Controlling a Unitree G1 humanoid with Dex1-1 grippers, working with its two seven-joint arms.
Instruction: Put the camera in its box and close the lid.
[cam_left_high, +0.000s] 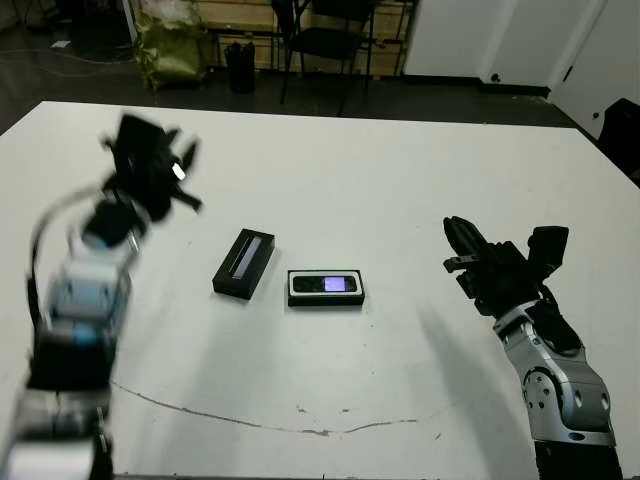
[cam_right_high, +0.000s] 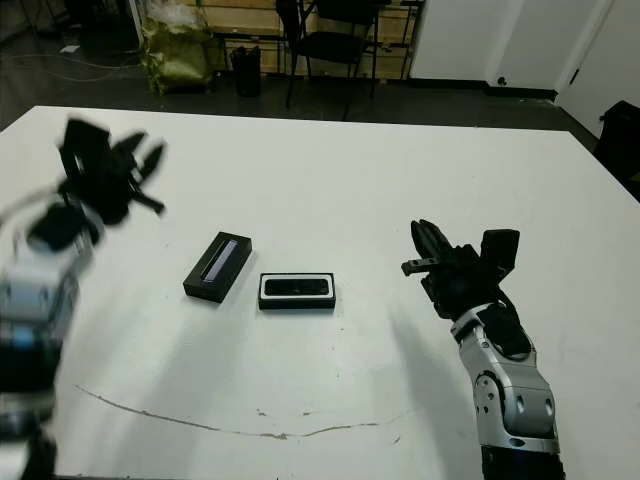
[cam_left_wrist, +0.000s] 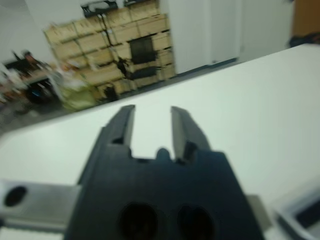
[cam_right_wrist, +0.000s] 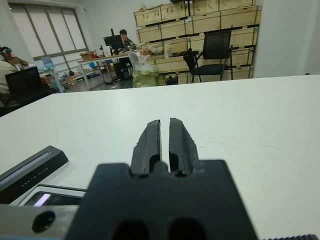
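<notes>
right wrist view shows the right gripper (cam_right_wrist: 165, 131) with jaws pressed together, empty; the left gripper (cam_left_wrist: 152, 125) has its jaws spread, empty, blurred. mid-frame on the white table (cam_left_high: 400, 180), the camera (cam_left_high: 326, 284) lies inside the box (cam_left_high: 326, 299), the lid (cam_left_high: 244, 263) just left. chair (cam_left_high: 335, 40) and stacked crates (cam_right_wrist: 200, 20) stand behind.

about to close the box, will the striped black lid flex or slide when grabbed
The flat black rectangular lid with the pale stripe looks boxy and straight-edged, so probably stiff, not floppy. It lies flat on the smooth white table, so a sideways nudge would likely slide it, not tip it. It looks small, so probably light.
</notes>
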